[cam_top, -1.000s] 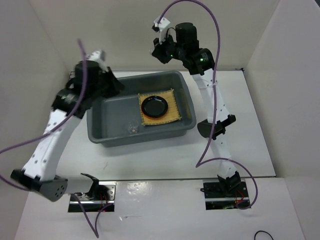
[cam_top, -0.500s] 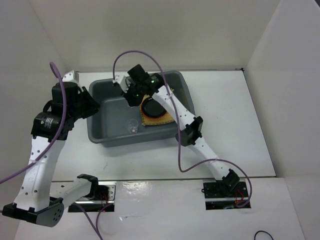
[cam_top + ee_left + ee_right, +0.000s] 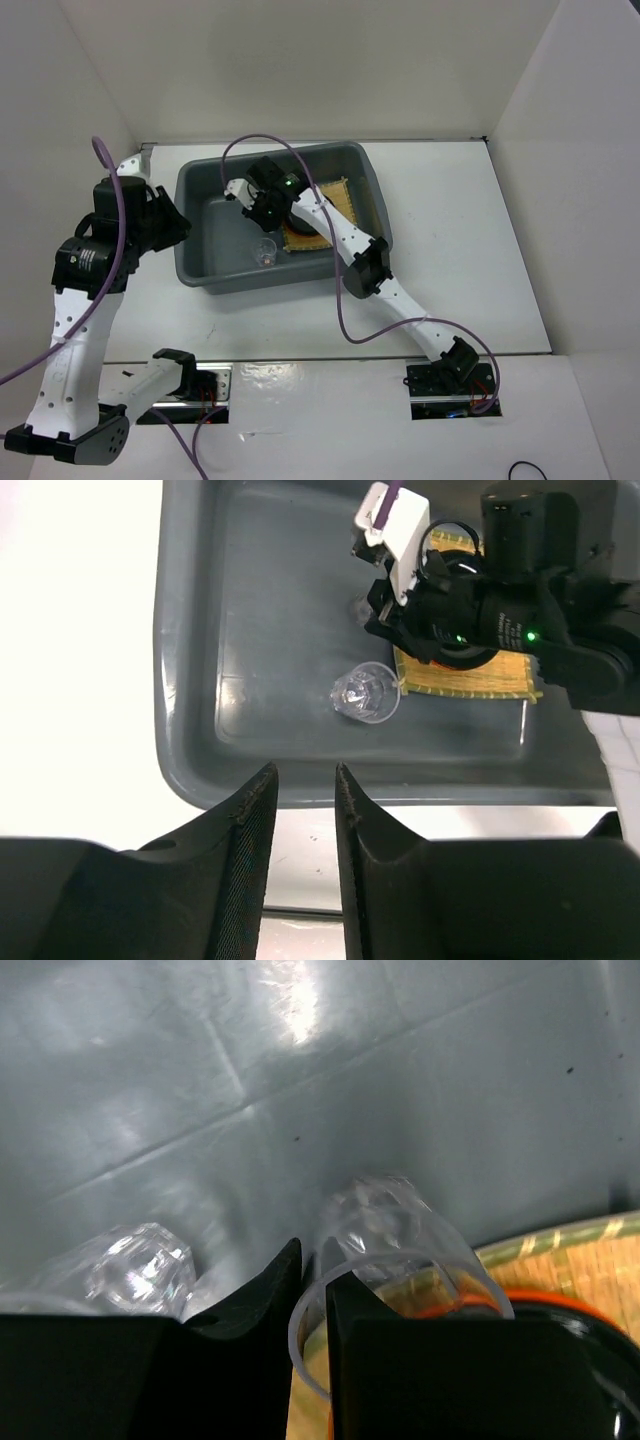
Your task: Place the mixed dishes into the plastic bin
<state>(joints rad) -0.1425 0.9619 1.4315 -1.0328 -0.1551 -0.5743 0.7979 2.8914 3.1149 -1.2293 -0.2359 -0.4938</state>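
The left gripper point(image 3: 303, 780) hangs slightly parted and empty at the bin's point(image 3: 190, 770) left rim. One cup point(image 3: 366, 692) stands inside the bin. The right gripper point(image 3: 312, 1278) pinches a second cup's point(image 3: 400, 1235) rim, beside the mat point(image 3: 560, 1235).

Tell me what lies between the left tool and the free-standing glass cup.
Left wrist view: only the bin wall and bare floor separate left tool from cup.
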